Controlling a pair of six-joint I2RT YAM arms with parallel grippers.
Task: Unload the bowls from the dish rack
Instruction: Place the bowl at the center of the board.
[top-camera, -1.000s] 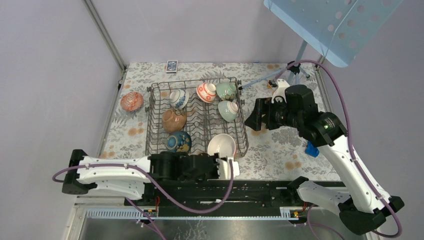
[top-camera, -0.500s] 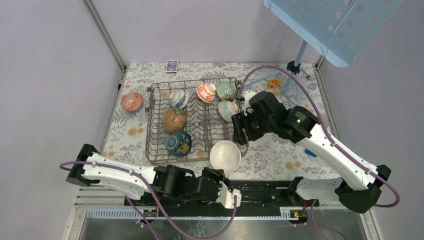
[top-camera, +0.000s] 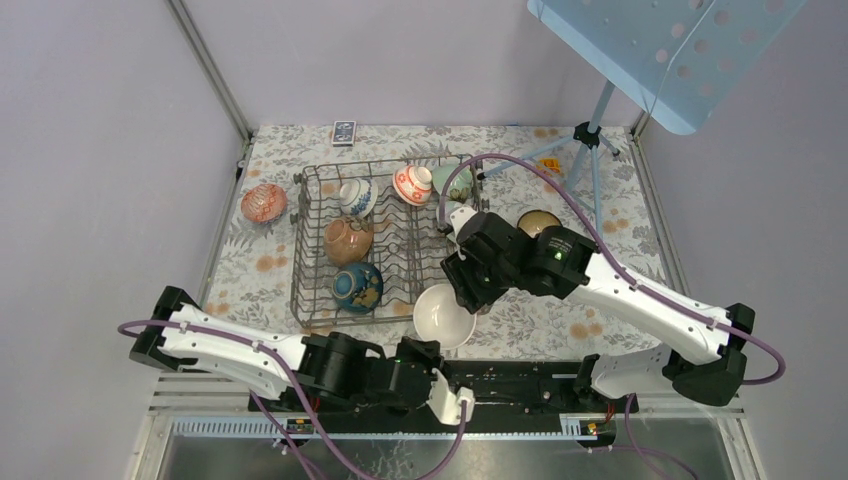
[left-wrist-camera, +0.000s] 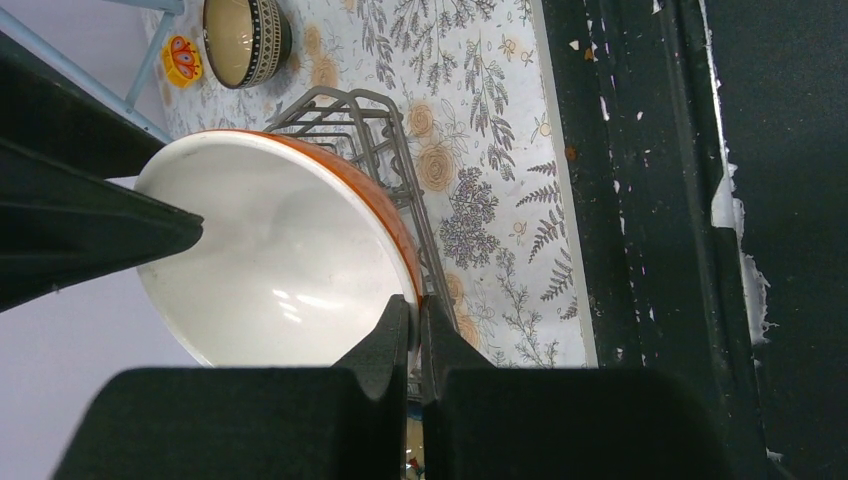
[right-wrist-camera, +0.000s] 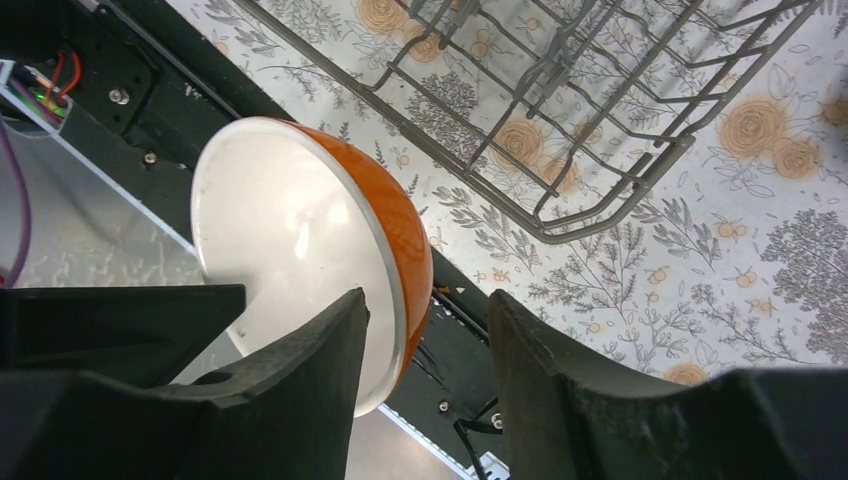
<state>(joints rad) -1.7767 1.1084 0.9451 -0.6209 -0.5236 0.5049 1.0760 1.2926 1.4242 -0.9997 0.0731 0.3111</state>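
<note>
Holding orange bowl (top-camera: 445, 316) by near rim: left hand (left-wrist-camera: 415, 310), pinched shut on it. Right hand (right-wrist-camera: 425, 300) straddles far rim, part-open, outer finger clear of wall. Bowl tilted above tabletop (top-camera: 560, 300), just beside near right corner of dish rack (top-camera: 296, 250). Open tabletop rightward; dark patterned bowl (top-camera: 538, 222) well apart.

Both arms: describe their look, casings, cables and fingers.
The left arm and right arm have white shell links with black joints and black bases. A purple cable loops along each. A small green light glows on the right arm's black housing. The left fingers and right fingers are black, matte, tapering wedges.
</note>
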